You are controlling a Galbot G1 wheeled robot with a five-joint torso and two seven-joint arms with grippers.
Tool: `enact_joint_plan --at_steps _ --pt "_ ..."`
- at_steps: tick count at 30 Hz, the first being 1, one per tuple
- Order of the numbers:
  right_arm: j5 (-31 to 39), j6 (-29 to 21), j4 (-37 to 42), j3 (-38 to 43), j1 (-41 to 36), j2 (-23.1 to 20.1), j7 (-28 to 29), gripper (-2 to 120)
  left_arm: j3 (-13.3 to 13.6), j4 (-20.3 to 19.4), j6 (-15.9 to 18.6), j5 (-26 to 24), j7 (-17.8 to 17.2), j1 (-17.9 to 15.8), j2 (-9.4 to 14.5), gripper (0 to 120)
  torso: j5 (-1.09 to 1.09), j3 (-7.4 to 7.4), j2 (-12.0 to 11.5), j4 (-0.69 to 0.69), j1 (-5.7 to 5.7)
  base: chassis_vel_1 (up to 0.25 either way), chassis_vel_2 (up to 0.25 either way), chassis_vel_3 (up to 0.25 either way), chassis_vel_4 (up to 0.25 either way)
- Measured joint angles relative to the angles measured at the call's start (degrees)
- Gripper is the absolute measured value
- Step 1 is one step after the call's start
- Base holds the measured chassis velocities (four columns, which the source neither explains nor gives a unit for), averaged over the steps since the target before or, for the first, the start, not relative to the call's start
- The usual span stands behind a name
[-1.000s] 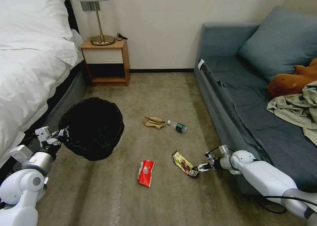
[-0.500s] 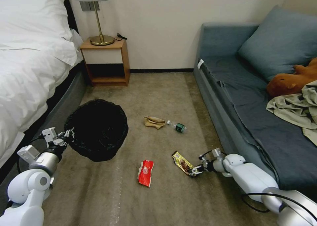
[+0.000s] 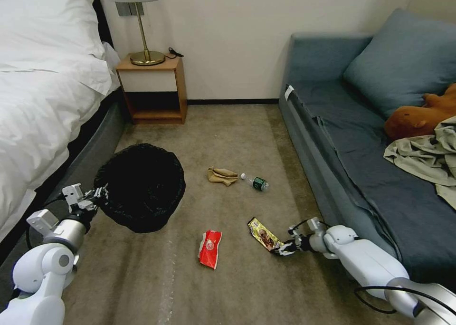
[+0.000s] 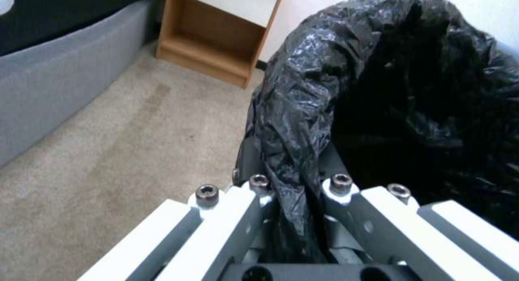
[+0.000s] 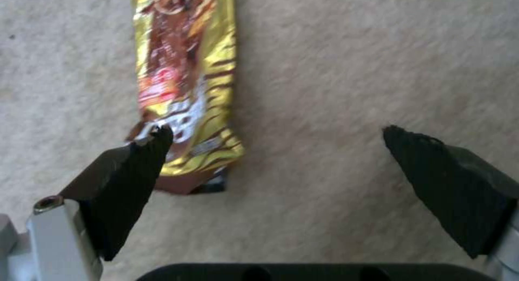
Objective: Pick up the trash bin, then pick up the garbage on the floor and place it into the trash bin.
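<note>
Holding: left gripper [image 3: 97, 193] clamped on the trash bin [image 3: 140, 186] rim, bin lifted beside the bed [image 3: 38, 106].
Right gripper [image 3: 285, 248]: fingers [image 5: 135, 171] spread wide, low on the floor [image 3: 228, 135], one tip over the gold wrapper [image 3: 264, 235].
Red wrapper [image 3: 209, 248]: just left of gold.
Paper bag [image 3: 222, 175], bottle [image 3: 255, 182]: farther off, side by side.
Sofa [image 3: 332, 139]: close behind right arm.
</note>
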Motion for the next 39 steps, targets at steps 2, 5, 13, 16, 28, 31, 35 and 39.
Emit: enact_joint_plan --at_steps 2,5,13,16,28,31,35,39 --pt "-1.9 2.1 -3.8 1.2 1.4 1.5 -0.4 100 0.0 0.0 -0.2 0.0 0.2 0.4 0.2 4 -0.01 0.0 0.0 0.0 0.0 0.0 0.0 0.0 0.0" --pt "-3.9 3.6 -6.5 2.8 2.1 3.3 -0.4 100 -0.2 -0.4 -0.3 0.1 0.4 0.7 0.5 4 -0.05 -0.01 0.0 -0.02 0.0 0.0 0.0 0.0 0.0" --pt "-5.4 3.7 -5.9 4.1 1.0 4.8 0.8 100 -0.3 -0.7 -0.3 0.0 0.6 1.0 0.7 4 -0.13 -0.02 0.0 -0.08 -0.01 0.0 0.0 0.0 0.0" --pt "-5.6 3.2 -3.0 4.1 -0.6 4.1 0.1 100 -0.2 -0.7 -0.4 0.0 0.7 1.0 0.7 4 -0.02 -0.02 0.0 -0.03 -0.01 0.0 0.0 0.0 0.0" --pt "-2.9 -1.1 7.5 3.3 -5.4 -1.7 -0.7 100 0.3 0.0 -0.4 0.0 0.9 0.2 0.5 4 0.06 0.01 0.0 0.01 -0.01 0.0 0.0 0.0 0.0" --pt "-2.9 -1.0 7.1 3.5 -5.4 -1.5 -0.7 99 0.3 0.2 -0.5 0.0 1.1 0.2 0.5 4 0.02 0.0 0.0 0.01 0.0 0.0 0.0 0.0 0.0" --pt "-2.8 -0.6 6.6 3.9 -5.4 -0.8 -0.6 100 0.3 0.5 -0.5 0.1 1.3 0.3 0.4 4 -0.03 0.0 0.0 -0.03 -0.01 0.0 0.0 0.0 0.0" --pt "-2.2 0.3 5.2 4.4 -4.9 1.1 0.9 99 0.4 0.6 -0.6 0.5 1.6 0.6 0.1 4 -0.1 0.0 0.0 -0.1 -0.01 0.0 0.0 0.0 0.0"
